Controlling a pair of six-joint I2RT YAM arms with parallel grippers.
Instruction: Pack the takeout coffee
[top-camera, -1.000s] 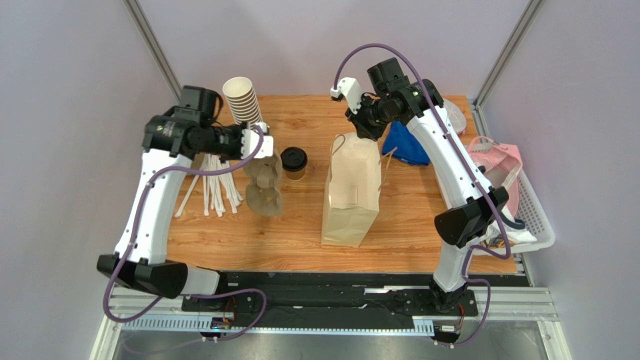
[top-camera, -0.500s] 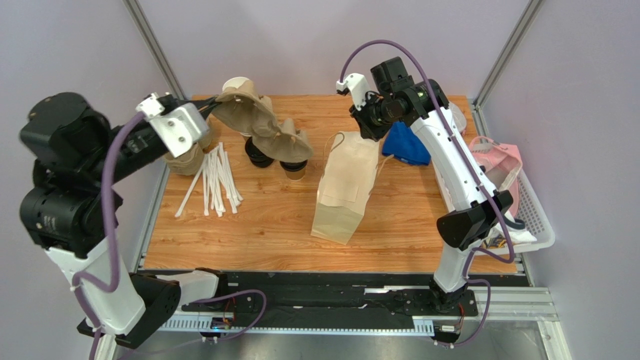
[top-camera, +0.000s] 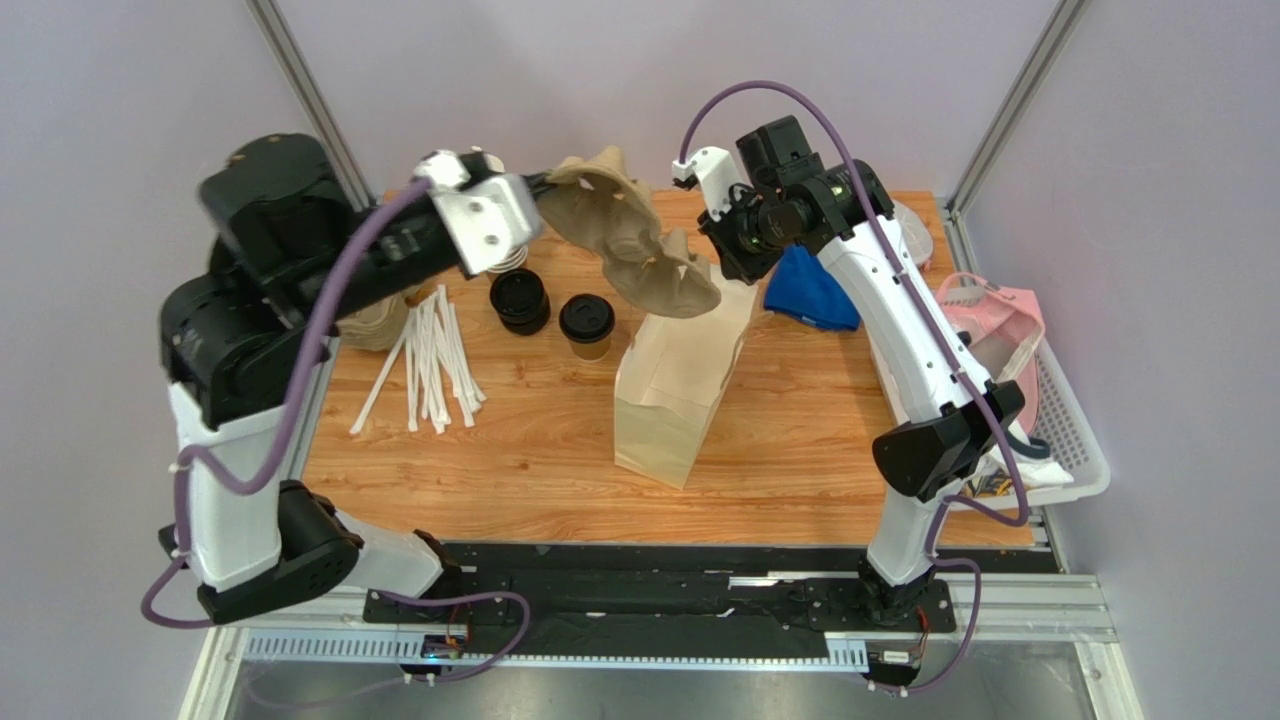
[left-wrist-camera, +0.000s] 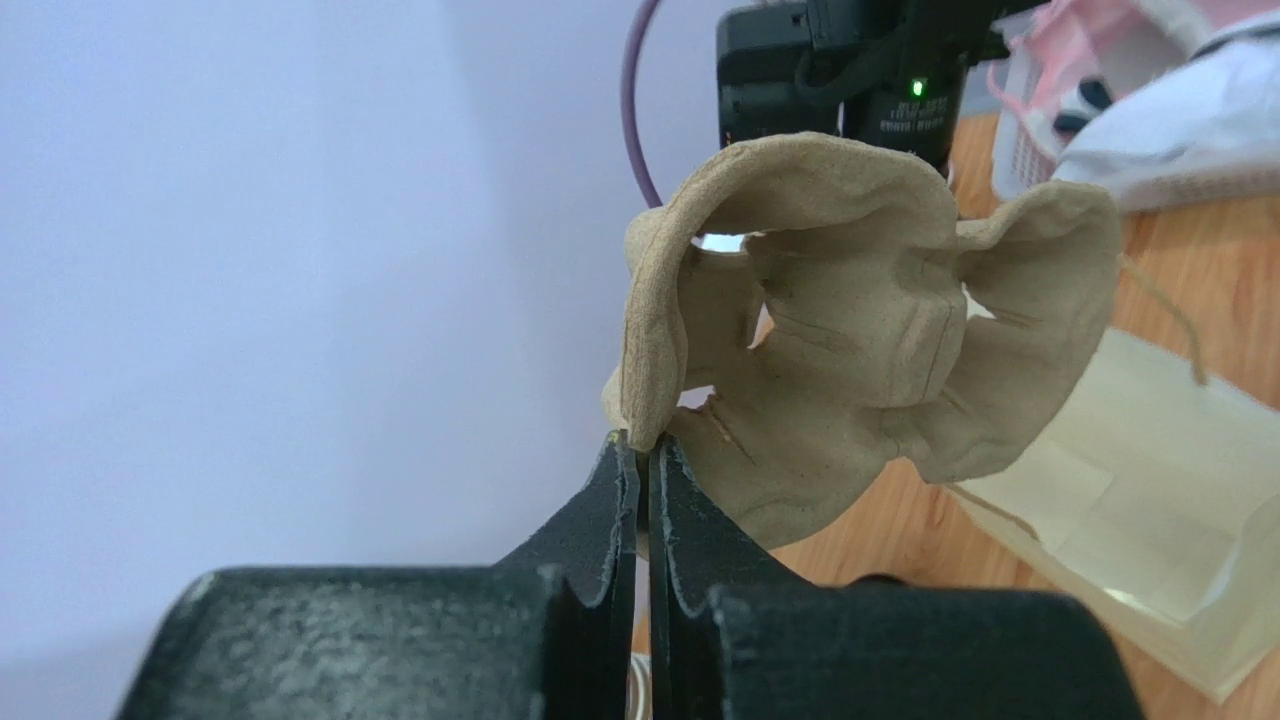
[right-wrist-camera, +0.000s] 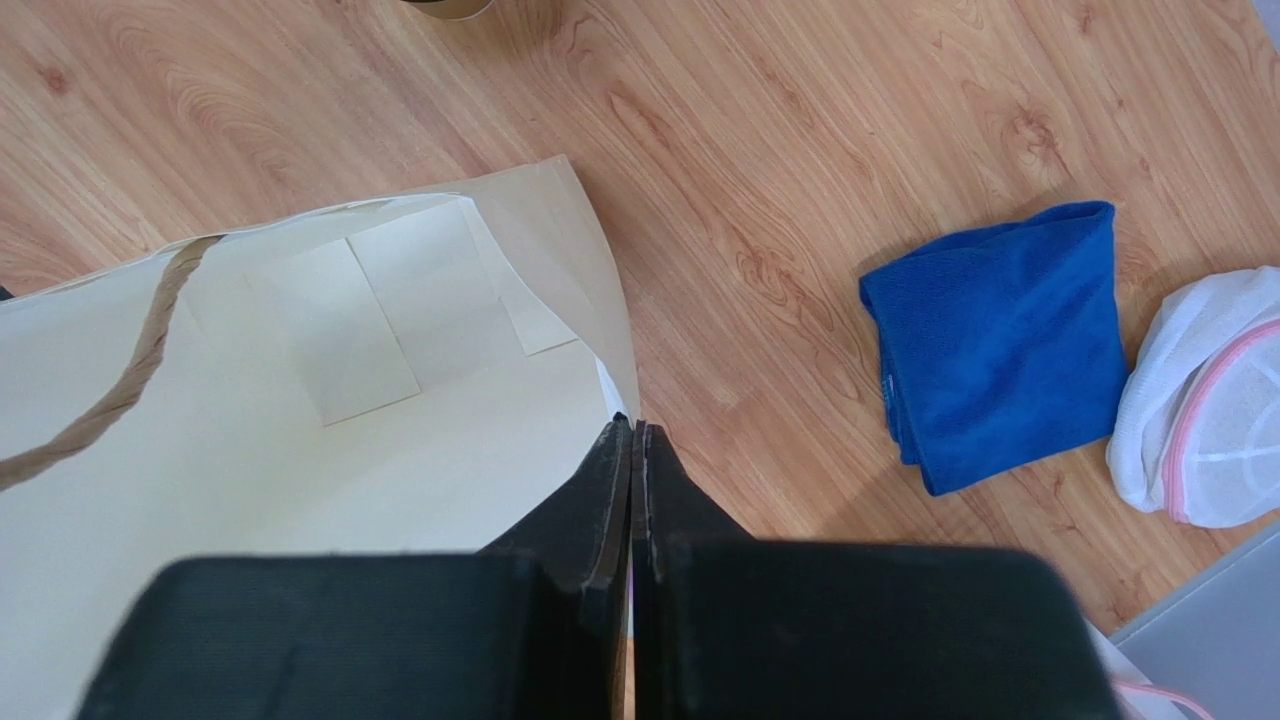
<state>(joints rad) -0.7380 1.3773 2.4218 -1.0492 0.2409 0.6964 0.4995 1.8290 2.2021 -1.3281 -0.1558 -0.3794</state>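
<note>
While the takeout coffee (top-camera: 586, 321) stands on the table (top-camera: 511, 450) just left of the paper bag (top-camera: 673, 393), untouched, the pulp cup carrier (top-camera: 631, 252) has lifted off the table and now hangs above the bag's mouth. The left gripper (left-wrist-camera: 643, 450), jaws pressed together, pinches the carrier's edge. The right gripper (right-wrist-camera: 631, 435), likewise closed, pinches the bag's rim, tilting the bag. The carrier likely goes in first; the coffee is not yet packed. A blue cloth (top-camera: 809, 293) lies right of the bag.

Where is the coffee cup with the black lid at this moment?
In the top view the cup stands left of centre on the table, between the lid stack and the paper bag.
</note>
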